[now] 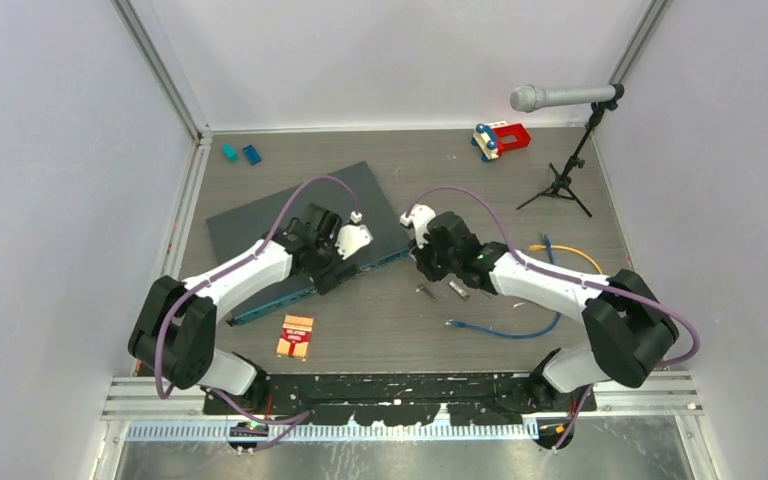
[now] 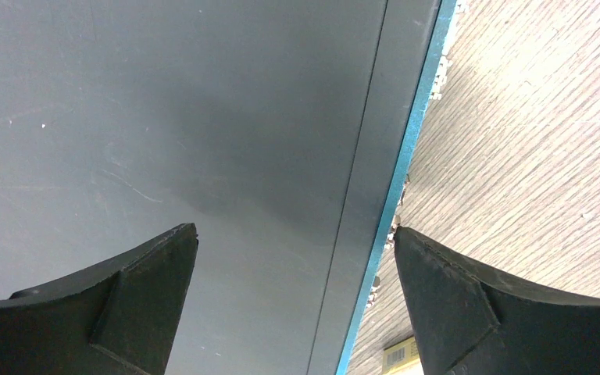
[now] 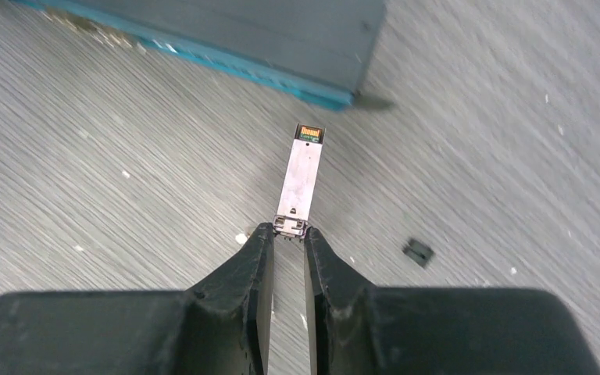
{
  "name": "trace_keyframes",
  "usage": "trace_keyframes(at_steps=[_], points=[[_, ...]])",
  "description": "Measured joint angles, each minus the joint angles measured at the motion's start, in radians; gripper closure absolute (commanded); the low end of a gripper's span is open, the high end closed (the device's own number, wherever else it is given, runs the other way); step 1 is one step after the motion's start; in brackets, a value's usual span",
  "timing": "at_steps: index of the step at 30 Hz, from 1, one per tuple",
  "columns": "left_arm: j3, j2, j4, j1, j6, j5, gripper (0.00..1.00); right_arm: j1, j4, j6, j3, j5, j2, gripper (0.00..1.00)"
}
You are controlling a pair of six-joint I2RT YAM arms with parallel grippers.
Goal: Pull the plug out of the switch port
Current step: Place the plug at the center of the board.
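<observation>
The switch (image 1: 260,222) lies flat on the table, dark grey on top (image 2: 164,117) with a teal front edge; only its right corner (image 3: 242,31) shows in the right wrist view. My left gripper (image 2: 294,230) is open and straddles that front edge, one finger over the top and one over the table. My right gripper (image 3: 287,230) is shut on the near end of the plug (image 3: 301,176), a slim silver module with gold contacts at its far tip. The plug is clear of the switch, a short gap from its corner. In the top view the right gripper (image 1: 422,262) hides the plug.
Two small parts (image 1: 442,291) and a blue cable (image 1: 505,328) lie near the right arm, beside a yellow cable (image 1: 572,252). A microphone on a tripod (image 1: 560,97) stands at the back right, with a red toy (image 1: 501,138) near it, and teal and blue blocks (image 1: 240,154) lie at the back left. An orange card (image 1: 295,336) lies in front.
</observation>
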State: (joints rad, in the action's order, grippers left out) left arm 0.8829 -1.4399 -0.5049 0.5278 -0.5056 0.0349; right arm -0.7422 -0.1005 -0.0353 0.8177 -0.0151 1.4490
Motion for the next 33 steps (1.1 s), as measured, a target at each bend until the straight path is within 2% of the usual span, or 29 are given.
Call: trace_keyframes(at_steps=[7,12,19,23,26,33], points=[[0.005,0.017,0.005,0.0,0.0,-0.003,0.0,0.113,-0.183,-0.084,-0.003,0.033,-0.006,1.0],[0.006,0.04,0.007,-0.001,0.0,-0.006,0.0,0.117,-0.225,-0.13,-0.004,0.05,0.023,0.99],[0.006,0.053,0.011,-0.001,-0.003,-0.01,0.0,0.117,-0.27,-0.156,0.042,0.067,0.125,0.81],[0.006,0.069,0.013,-0.001,-0.008,-0.01,0.0,0.117,-0.297,-0.158,0.074,0.069,0.163,0.6],[0.004,0.089,0.012,-0.001,-0.009,-0.01,0.0,0.117,-0.315,-0.157,0.075,0.072,0.163,0.5],[-0.01,0.125,0.012,-0.007,-0.003,-0.014,0.0,0.118,-0.322,-0.129,0.108,0.102,0.129,0.47]])
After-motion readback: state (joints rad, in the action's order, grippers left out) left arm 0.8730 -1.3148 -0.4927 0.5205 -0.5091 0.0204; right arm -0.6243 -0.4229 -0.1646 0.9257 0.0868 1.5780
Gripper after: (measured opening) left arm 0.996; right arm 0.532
